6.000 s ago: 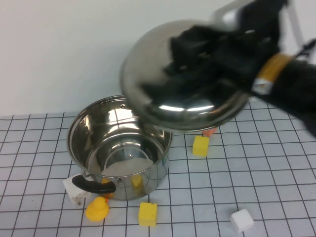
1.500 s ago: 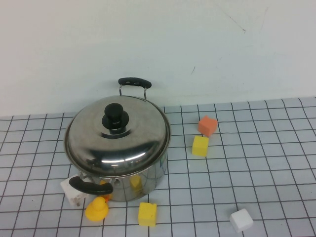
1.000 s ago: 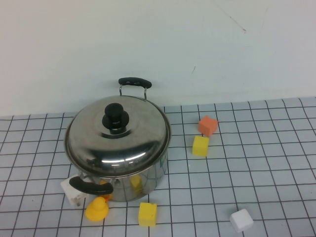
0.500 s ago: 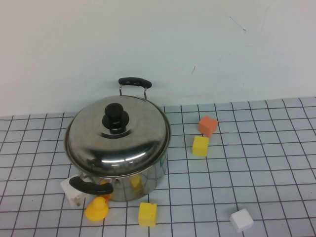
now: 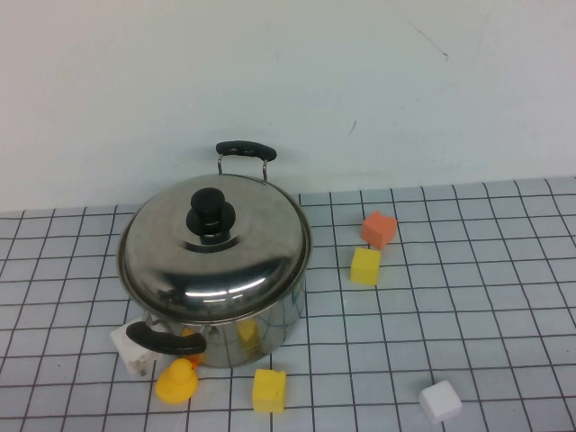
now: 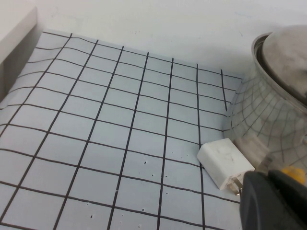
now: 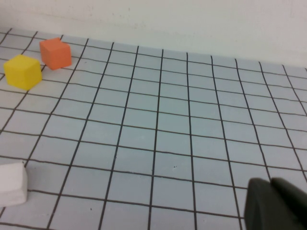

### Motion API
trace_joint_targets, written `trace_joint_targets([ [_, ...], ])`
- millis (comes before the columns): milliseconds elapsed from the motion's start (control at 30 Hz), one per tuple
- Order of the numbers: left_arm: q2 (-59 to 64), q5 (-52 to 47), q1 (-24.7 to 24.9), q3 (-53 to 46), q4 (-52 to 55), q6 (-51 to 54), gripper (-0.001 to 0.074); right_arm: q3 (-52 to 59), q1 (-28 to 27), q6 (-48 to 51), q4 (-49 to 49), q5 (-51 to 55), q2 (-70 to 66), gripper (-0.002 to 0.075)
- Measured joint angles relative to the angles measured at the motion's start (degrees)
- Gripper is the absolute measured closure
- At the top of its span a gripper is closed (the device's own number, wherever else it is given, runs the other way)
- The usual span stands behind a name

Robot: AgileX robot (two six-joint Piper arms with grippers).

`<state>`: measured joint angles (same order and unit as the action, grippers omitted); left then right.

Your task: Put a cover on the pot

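**Steel pot sits lidded on the gridded table**

Stainless steel dominates what we see: the pot [image 5: 236,315] stands left of centre on the checked table [image 5: 468,306], its domed lid [image 5: 214,247] seated squarely on the rim, black knob [image 5: 210,212] upright; around it lie smaller things: a yellow block [image 5: 365,265] beside an orange block [image 5: 379,229] to the right, another yellow block [image 5: 269,390] and a yellow duck [image 5: 176,381] at the front, a white block [image 5: 440,401] well apart. Neither arm appears from above; the left gripper [image 6: 273,201] hangs low near the pot's wall and the right gripper [image 7: 276,205] low over bare grid, and both pincers are closed.
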<state>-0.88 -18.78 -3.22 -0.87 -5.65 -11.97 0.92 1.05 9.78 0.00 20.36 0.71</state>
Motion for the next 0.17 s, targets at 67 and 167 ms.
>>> trace_joint_targets([
  [67, 0.0, 0.0, 0.0, 0.0, 0.0, 0.0, 0.0738, 0.0, 0.0, 0.0, 0.0, 0.0, 0.0, 0.0728],
  [167, 0.0, 0.0, 0.0, 0.0, 0.0, 0.0, 0.0738, 0.0, 0.0, 0.0, 0.0, 0.0, 0.0, 0.0728],
])
